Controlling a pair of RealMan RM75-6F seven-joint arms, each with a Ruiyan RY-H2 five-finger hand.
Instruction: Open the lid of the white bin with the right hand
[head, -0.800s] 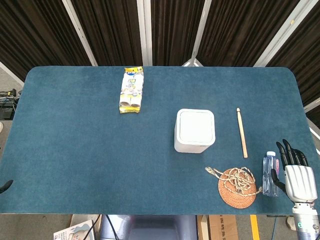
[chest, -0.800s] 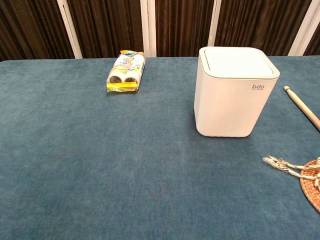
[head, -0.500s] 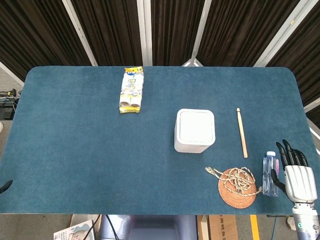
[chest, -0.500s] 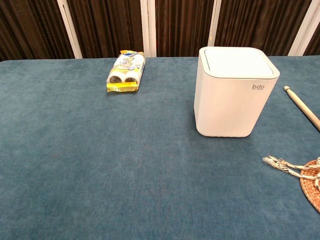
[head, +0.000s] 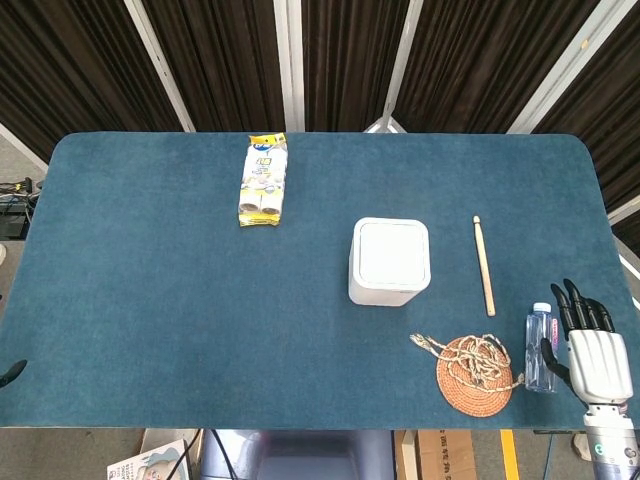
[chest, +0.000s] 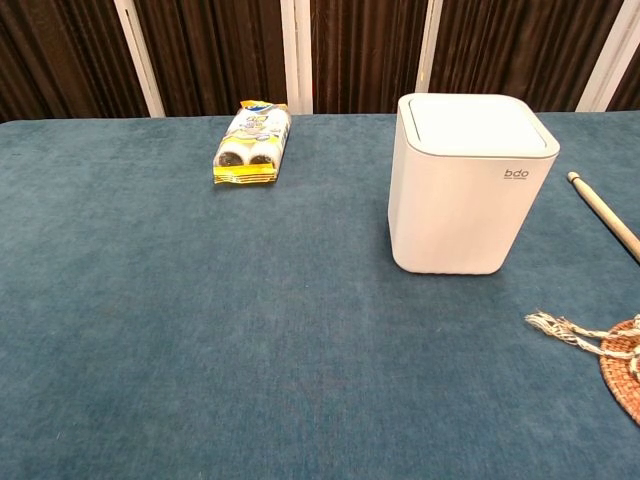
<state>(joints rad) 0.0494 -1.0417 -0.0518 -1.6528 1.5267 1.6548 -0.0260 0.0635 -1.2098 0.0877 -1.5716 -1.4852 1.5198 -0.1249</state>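
Observation:
The white bin (head: 389, 261) stands a little right of the table's middle with its flat lid (head: 392, 250) down; the chest view shows the white bin (chest: 468, 185) upright with its lid (chest: 477, 122) closed. My right hand (head: 592, 345) hovers at the table's near right corner, fingers stretched out and apart, holding nothing, well to the right of the bin. Only a dark tip of my left hand (head: 10, 373) peeks in at the left edge. Neither hand shows in the chest view.
A small water bottle (head: 540, 347) lies just left of my right hand. A woven coaster with a cord (head: 474, 372) sits in front of the bin, a wooden stick (head: 484, 265) to its right. A yellow packet (head: 263, 181) lies at the back left.
My right hand has stayed where it was. Everything else stays put.

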